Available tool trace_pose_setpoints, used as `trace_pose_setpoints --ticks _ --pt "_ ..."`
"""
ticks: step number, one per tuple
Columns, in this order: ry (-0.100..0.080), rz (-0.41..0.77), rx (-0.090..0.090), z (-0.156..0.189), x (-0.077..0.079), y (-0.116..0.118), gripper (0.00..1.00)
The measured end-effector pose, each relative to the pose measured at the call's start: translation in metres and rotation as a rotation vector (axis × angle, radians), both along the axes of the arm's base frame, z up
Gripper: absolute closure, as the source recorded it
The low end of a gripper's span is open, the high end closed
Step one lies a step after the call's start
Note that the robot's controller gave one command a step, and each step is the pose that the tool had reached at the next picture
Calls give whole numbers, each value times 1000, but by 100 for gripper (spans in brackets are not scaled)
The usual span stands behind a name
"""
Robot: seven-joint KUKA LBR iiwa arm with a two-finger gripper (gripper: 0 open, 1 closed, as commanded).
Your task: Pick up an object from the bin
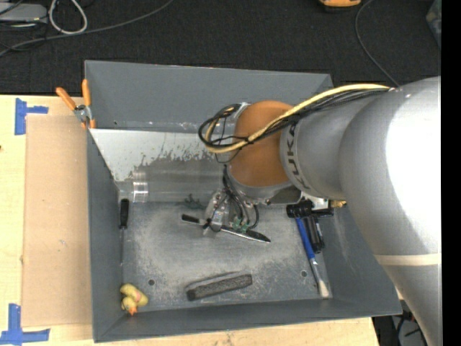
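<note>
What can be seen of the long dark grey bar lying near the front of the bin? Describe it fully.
The dark grey bar is long, narrow and flat-looking, with a rough, speckled surface, perhaps stone or foam. It lies flat on the bin floor near the front wall, its right end angled slightly towards the back. Nothing touches it; the yellow toy sits apart to its left.

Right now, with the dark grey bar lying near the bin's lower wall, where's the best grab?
Take the dark grey bar at mid-length, coming straight down from above and closing across its narrow width. It lies flat on the bin floor, with bare floor along both long sides; the yellow duck sits apart, beyond its end at the view's left.
</note>
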State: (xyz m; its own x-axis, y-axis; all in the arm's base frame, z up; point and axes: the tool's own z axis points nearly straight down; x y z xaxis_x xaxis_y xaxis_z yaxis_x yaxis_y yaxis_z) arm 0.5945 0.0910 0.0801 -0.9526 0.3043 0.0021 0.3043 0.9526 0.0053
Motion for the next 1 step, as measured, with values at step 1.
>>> trace_pose_setpoints --ticks 1 --pt "-2 1 0 9 1 0 100"
